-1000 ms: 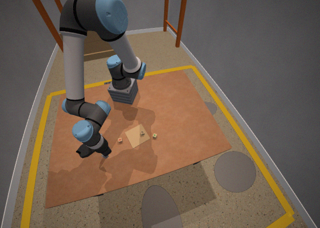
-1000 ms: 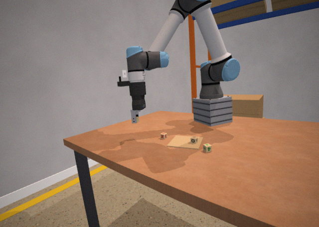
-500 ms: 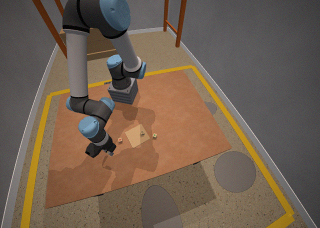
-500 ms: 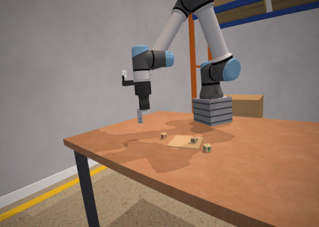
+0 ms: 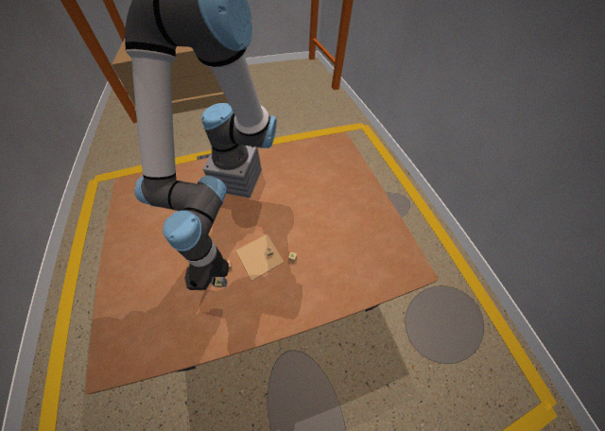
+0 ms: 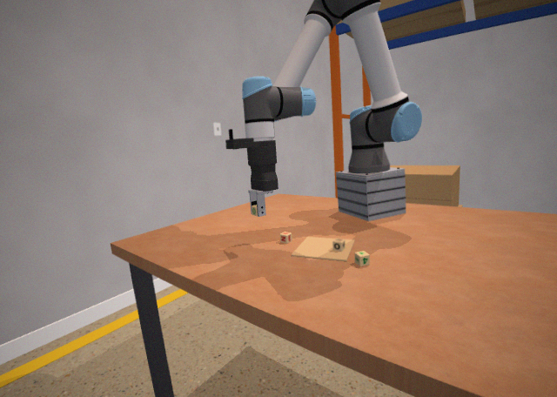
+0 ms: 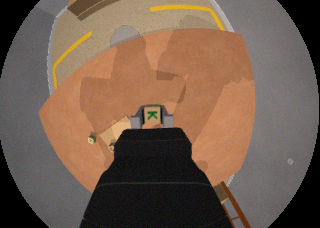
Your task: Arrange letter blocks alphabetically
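Grey walls close off the room behind an orange-brown table point(image 6: 449, 293) that stands on a speckled floor with yellow tape lines point(image 5: 63, 294).

Above the table, the gripper point(image 6: 258, 209) hangs clear of the surface with its fingers pointing straight down, clamped on 1 wooden block point(image 6: 254, 210). In the wrist view that held block point(image 7: 152, 115) shows a green letter K on the face turned toward the camera. In the top view the same block point(image 5: 219, 282) peeks out just below the black gripper body point(image 5: 202, 275).

Near the gripper, on the side toward the mat, a block with red markings point(image 6: 285, 237) rests on the bare table, just beside the mat's edge and off it. Its letter is too small to read for certain.

Beyond that block lies the tan mat point(image 6: 317, 247), flat on the table. 1 block with a dark marking point(image 6: 338, 245) sits on the mat, near the edge farthest from the gripper.

Farther out again, a block with green markings point(image 6: 362, 258) stands on the table, just past the mat's far corner and off it.

Farthest from the gripper, the arm's grey ribbed pedestal point(image 6: 395, 204) stands on the table, and an orange rack post point(image 6: 333, 114) rises behind it, with a cardboard box point(image 6: 433, 184) alongside.
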`<move>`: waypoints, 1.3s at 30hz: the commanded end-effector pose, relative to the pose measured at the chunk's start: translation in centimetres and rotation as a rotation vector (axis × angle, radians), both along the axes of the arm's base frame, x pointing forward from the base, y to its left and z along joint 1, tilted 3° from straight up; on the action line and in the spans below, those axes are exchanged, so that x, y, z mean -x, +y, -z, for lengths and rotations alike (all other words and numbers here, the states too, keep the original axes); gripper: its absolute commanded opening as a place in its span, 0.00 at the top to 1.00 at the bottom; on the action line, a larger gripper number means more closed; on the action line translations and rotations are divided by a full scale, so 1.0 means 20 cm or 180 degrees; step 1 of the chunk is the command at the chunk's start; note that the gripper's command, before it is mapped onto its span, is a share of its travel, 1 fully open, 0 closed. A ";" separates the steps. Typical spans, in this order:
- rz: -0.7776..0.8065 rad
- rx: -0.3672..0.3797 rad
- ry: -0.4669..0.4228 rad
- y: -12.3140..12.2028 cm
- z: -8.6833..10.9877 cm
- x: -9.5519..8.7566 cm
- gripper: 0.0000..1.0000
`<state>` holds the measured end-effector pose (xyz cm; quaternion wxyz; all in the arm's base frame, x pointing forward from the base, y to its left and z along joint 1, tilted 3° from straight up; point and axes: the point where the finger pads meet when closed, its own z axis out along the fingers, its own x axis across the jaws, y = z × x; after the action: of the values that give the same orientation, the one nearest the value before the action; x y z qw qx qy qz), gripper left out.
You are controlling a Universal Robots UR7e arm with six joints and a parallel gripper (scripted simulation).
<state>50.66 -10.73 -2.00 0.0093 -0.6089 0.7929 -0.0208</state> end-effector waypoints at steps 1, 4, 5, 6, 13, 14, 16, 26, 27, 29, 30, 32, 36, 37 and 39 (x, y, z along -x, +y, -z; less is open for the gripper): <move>-0.0444 0.0021 0.0005 0.06 0.00 0.02 0.51; -0.0758 0.0033 0.0012 0.10 0.00 0.03 0.51; -0.0868 0.0038 0.0014 0.12 0.00 0.04 0.51; -0.0978 0.0043 0.0016 0.13 0.00 0.05 0.51; -0.1747 0.0074 0.0033 0.23 0.00 0.10 0.51; -0.1747 0.0074 0.0033 0.23 0.00 0.10 0.51; -0.1901 0.0080 0.0037 0.25 0.00 0.11 0.51; -0.3044 0.0127 0.0062 0.39 0.01 0.20 0.51; -0.3153 0.0132 0.0065 0.40 0.01 0.21 0.51; -0.3374 0.0141 0.0070 0.43 0.01 0.23 0.51; -0.3484 0.0145 0.0072 0.44 0.01 0.24 0.51; -0.3484 0.0145 0.0072 0.44 0.01 0.24 0.51; -0.3994 0.0166 0.0083 0.50 0.01 0.29 0.51; -0.4098 0.0170 0.0086 0.51 0.01 0.30 0.51; -0.4320 0.0179 0.0091 0.53 0.01 0.33 0.51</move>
<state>44.79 -0.78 -2.29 -0.0048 -0.9583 0.2850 -0.0226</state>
